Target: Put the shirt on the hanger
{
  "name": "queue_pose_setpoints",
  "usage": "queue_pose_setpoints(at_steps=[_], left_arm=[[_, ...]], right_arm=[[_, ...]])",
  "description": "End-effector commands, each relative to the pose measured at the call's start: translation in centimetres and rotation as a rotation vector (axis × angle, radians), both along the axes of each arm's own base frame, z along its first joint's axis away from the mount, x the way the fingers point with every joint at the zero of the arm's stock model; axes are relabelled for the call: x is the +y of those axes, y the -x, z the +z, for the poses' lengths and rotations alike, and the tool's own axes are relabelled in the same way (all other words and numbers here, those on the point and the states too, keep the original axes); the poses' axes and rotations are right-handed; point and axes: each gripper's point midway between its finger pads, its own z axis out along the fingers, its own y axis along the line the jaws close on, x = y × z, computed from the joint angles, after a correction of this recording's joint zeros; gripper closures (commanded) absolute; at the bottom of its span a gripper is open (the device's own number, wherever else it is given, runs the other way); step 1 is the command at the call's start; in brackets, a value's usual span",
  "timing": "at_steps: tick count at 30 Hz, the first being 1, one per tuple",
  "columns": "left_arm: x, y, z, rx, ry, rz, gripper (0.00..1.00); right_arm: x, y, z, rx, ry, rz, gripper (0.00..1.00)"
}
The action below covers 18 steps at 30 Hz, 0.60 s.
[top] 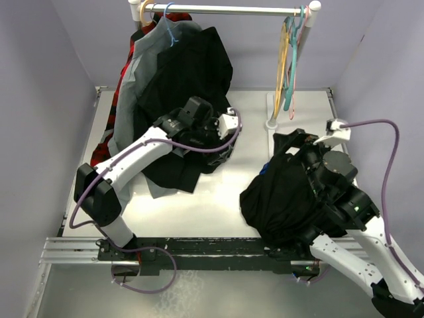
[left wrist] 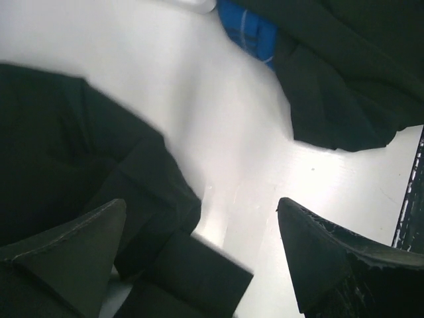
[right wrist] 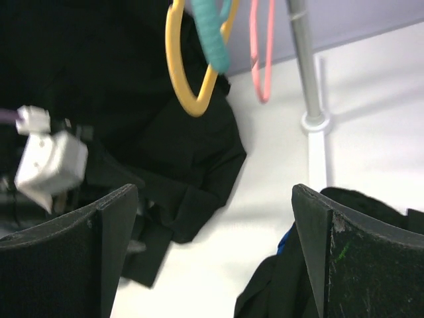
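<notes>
The black shirt (top: 281,199) lies heaped on the table at the right; it also shows as the shirt (left wrist: 344,79) and the shirt (right wrist: 278,285). The yellow hanger (top: 283,66) hangs bare on the rod's right end, and the right wrist view catches this hanger (right wrist: 173,66) from below. My left gripper (top: 222,142) is open over the table, beside the hem of a second black garment (left wrist: 66,152); nothing sits between the left gripper's (left wrist: 202,205) fingers. My right gripper (top: 291,144) hovers above the heap's far edge. The right gripper (right wrist: 214,192) is open and holds nothing.
A teal hanger (top: 291,73) and a pink hanger (top: 299,46) hang next to the yellow one. A grey shirt (top: 149,53) and the second black garment (top: 192,73) hang at the rod's left. A blue-checked shirt (left wrist: 248,30) peeks from under the heap. The rack pole (right wrist: 308,73) stands behind.
</notes>
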Motion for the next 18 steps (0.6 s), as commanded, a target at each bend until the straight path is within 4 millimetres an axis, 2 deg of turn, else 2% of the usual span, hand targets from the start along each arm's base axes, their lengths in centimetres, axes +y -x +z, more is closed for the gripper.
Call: queue_pose_setpoints(at_steps=[1,5,8,11,12,13,15,18], left_arm=[[-5.3,4.1,0.2,-0.088,0.035,-0.219,0.01],[-7.8,9.3,-3.0,-0.104,-0.061,-0.364,0.01],[-8.6,12.1,-4.8,-0.109,-0.100,-0.427,0.01],[-9.3,13.9,-6.0,-0.133,-0.123,-0.444,0.01],[-9.6,14.4,-6.3,-0.152,-0.128,-0.450,0.01],[-9.9,15.0,-6.5,-0.166,-0.132,-0.457,0.01],[-10.6,16.2,-6.9,-0.197,-0.135,-0.476,0.01],[-11.7,17.3,-7.0,-0.226,-0.123,-0.486,0.01]], right_arm=[[-4.0,0.3,4.5,-0.057,-0.068,-0.206,0.00],[-4.5,-0.7,5.5,-0.019,-0.033,-0.269,0.00],[-5.2,-1.5,6.6,-0.034,-0.015,-0.303,0.00],[-7.0,-3.6,5.9,-0.006,-0.007,-0.330,0.00],[-6.4,-4.5,5.4,0.002,-0.031,-0.244,0.00],[-7.2,-5.3,4.9,0.008,-0.067,-0.225,0.00],[-9.0,-6.1,4.5,-0.017,-0.129,-0.219,0.00],[-9.2,-6.4,4.1,-0.027,-0.146,-0.202,0.00]])
